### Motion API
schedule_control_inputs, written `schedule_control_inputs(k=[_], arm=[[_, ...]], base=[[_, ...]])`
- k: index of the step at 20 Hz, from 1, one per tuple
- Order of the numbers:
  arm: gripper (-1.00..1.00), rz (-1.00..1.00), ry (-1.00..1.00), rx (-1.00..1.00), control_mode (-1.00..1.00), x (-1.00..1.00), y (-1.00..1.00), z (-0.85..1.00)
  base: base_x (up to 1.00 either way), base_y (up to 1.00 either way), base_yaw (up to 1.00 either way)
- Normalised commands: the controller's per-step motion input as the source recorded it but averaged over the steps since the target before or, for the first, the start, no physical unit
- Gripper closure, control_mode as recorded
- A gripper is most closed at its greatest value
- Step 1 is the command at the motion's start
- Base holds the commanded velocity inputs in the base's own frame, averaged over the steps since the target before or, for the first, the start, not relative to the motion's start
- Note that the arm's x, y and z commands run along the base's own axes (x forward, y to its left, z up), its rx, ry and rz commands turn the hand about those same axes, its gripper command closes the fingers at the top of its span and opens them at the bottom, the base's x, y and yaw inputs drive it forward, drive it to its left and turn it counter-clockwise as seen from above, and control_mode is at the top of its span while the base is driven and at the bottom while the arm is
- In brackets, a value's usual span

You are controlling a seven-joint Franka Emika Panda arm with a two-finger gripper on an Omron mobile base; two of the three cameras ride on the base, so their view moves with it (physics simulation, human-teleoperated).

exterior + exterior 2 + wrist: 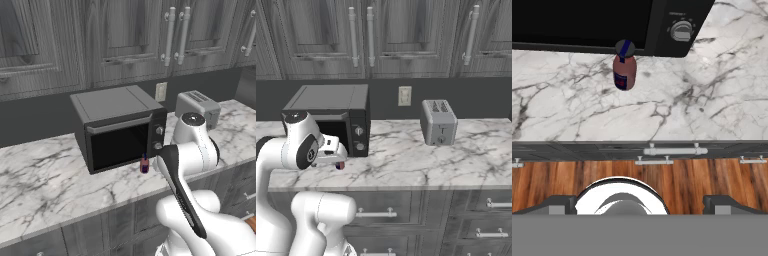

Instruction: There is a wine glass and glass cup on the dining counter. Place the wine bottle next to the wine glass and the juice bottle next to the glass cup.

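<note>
**Small bottle on the marble worktop, in front of the microwave**

White marble counter (pixel 45 175) with grey veining runs along the wall, over dark grey wood-grain drawer fronts with silver bar handles. Upper cabinets of the same grey wood grain hang above, fitted with long vertical metal handles. Backsplash is flat dark grey, with a pale wall socket (pixel 404 95) between the two appliances. Floor seen from the hand view is reddish-brown plank wood.

Boxy dark grey microwave (pixel 117 127) stands on the counter; black glass door, two round knobs on its right panel. Silver two-slot toaster (pixel 439 121) stands well apart to its right.

Juice bottle (pixel 624 67): very small, purplish-red body, short neck, dark cap, a dark blue label band. Any writing is too small to read. It stands upright on the marble, just in front of the microwave's lower right corner, well back from the counter's front edge.

Two-finger gripper (pixel 640 200) hangs above the floor in front of the counter, well apart from the bottle, fingers spread wide with nothing between them.
</note>
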Motion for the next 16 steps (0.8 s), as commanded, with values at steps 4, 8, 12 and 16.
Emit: schedule_control_inputs(k=[4,8,12,16], arm=[[-1.00,0.00,0.00,0.00,1.00,0.00,0.00,0.00],[-1.00,0.00,0.00,0.00,1.00,0.00,0.00,0.00],[-1.00,0.00,0.00,0.00,1.00,0.00,0.00,0.00],[-1.00,0.00,0.00,0.00,1.00,0.00,0.00,0.00]], base=[[0.02,0.00,0.00],[0.00,0.00,0.00],[0.00,0.00,0.00],[0.00,0.00,0.00]])
